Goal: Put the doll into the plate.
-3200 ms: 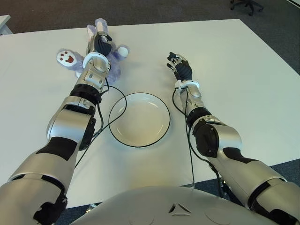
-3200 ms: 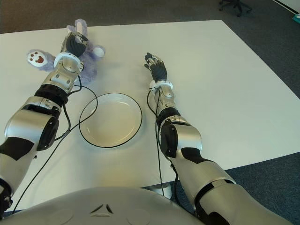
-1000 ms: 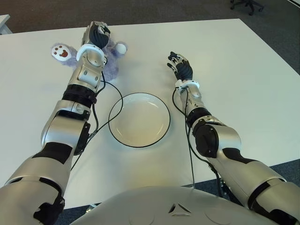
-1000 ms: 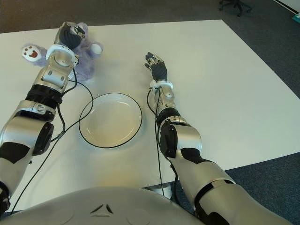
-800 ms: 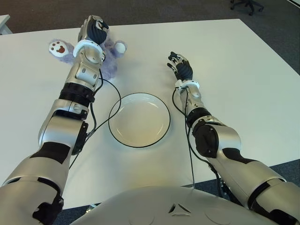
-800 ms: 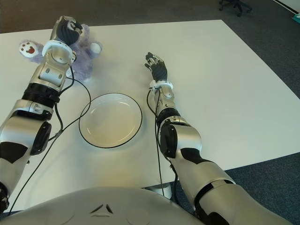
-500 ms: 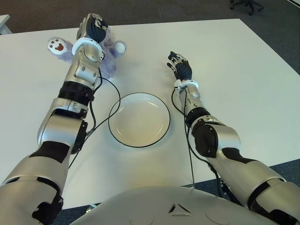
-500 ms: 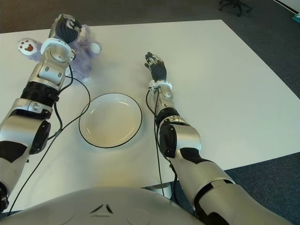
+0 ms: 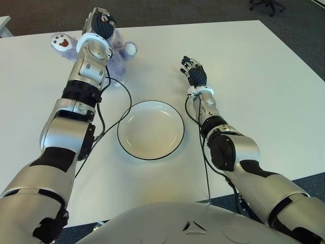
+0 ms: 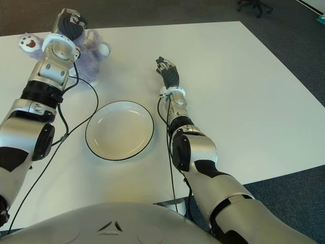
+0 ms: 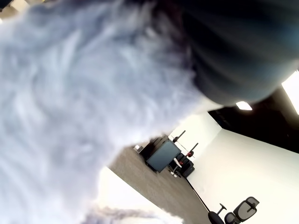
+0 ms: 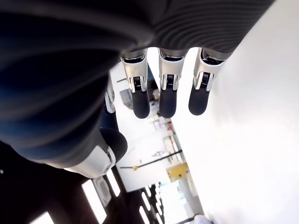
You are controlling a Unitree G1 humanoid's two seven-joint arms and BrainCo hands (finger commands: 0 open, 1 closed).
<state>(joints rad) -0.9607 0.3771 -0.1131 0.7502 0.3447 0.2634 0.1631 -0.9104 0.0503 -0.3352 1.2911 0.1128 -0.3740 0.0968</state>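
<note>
A wide white table (image 9: 264, 76) is filling the scene, with dark grey carpet running along its far and right edges and the base of an office chair (image 9: 267, 5) showing at the far right corner of the room. At the far left of the table, the purple plush doll (image 9: 118, 56) is sitting near the far edge, one white paw with a red pad (image 9: 62, 41) sticking out to the left and a white foot (image 9: 130, 49) poking out to the right. The left hand (image 9: 100, 21) is sitting on top of the doll with its fingers closing around the fur; the left wrist view is filled with pale purple plush pressed against the dark palm, so the hand is gripping the toy. A black cable (image 9: 120, 99) is looping down from the left arm and crossing the left rim of the plate (image 9: 151, 129), a white dish with a dark edge that is lying empty at the near centre of the table, well apart from the doll. To the right of the plate and farther back, the right hand (image 9: 195, 71) is showing over bare tabletop with its fingers (image 12: 167, 95) stretched out and slightly apart, holding nothing.
</note>
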